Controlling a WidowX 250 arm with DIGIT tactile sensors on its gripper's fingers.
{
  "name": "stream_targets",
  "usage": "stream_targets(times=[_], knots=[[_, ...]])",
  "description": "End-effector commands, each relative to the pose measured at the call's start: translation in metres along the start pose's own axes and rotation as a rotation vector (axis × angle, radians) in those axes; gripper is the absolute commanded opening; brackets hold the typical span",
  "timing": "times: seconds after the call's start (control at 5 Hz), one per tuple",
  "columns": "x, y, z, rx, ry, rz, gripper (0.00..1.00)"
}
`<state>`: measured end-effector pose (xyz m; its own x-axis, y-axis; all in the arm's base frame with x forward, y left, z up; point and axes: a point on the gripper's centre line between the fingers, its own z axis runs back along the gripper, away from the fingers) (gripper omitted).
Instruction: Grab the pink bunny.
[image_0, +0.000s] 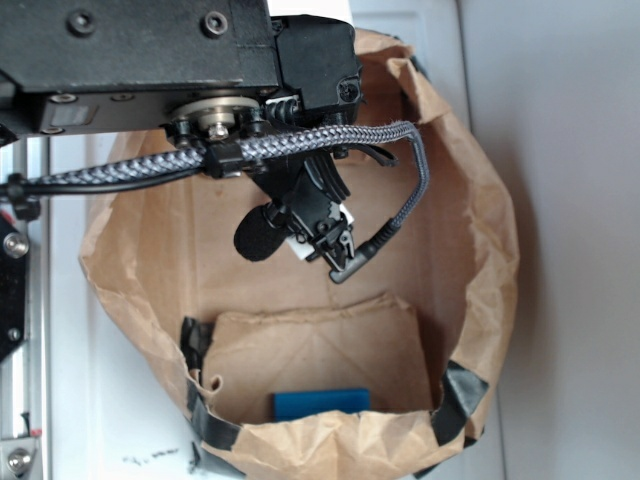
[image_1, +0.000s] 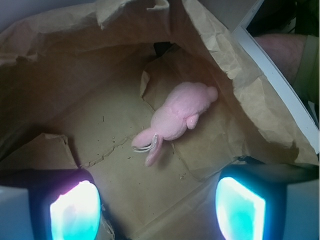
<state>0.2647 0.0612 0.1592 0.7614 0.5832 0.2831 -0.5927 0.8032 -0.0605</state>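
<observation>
Fig.: approach stage, grasp not yet made. Wrist view: pink bunny (image_1: 180, 114) lies on its side on the brown paper floor of the bag (image_1: 235, 90), centre-right of frame, ears and whitish loop tag pointing toward lower left. Two glowing fingertips (image_1: 75, 212) of the hand (image_1: 157, 210) sit at bottom corners of frame, spread wide apart w/ nothing between them; bunny is above the gap, untouched. Exterior view: hand (image_0: 315, 235) hangs inside the bag mouth, upper centre; bunny hidden behind arm; blue rectangle (image_0: 320, 402) at bottom centre. Done: hand roughly over bag interior. Left, by judgement: descend, centre on bunny, close, lift.
</observation>
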Motion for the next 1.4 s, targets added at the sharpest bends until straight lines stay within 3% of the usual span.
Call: stream_targets(times=[0.0, 0.2, 0.4, 0.6, 0.8, 1.0, 1.2], knots=[[0.017, 0.002, -0.037, -0.042, -0.052, 0.131, 1.00], [0.020, -0.011, -0.059, -0.033, -0.031, 0.175, 1.00], [0.001, -0.028, -0.062, -0.045, -0.004, 0.168, 1.00], [-0.003, -0.030, -0.072, -0.031, 0.022, 0.178, 1.00], [-0.027, -0.013, -0.073, 0.031, 0.081, 0.250, 1.00], [-0.046, -0.006, -0.050, -0.001, 0.076, 0.329, 1.00], [-0.040, -0.015, -0.053, -0.011, 0.034, 0.474, 1.00]])
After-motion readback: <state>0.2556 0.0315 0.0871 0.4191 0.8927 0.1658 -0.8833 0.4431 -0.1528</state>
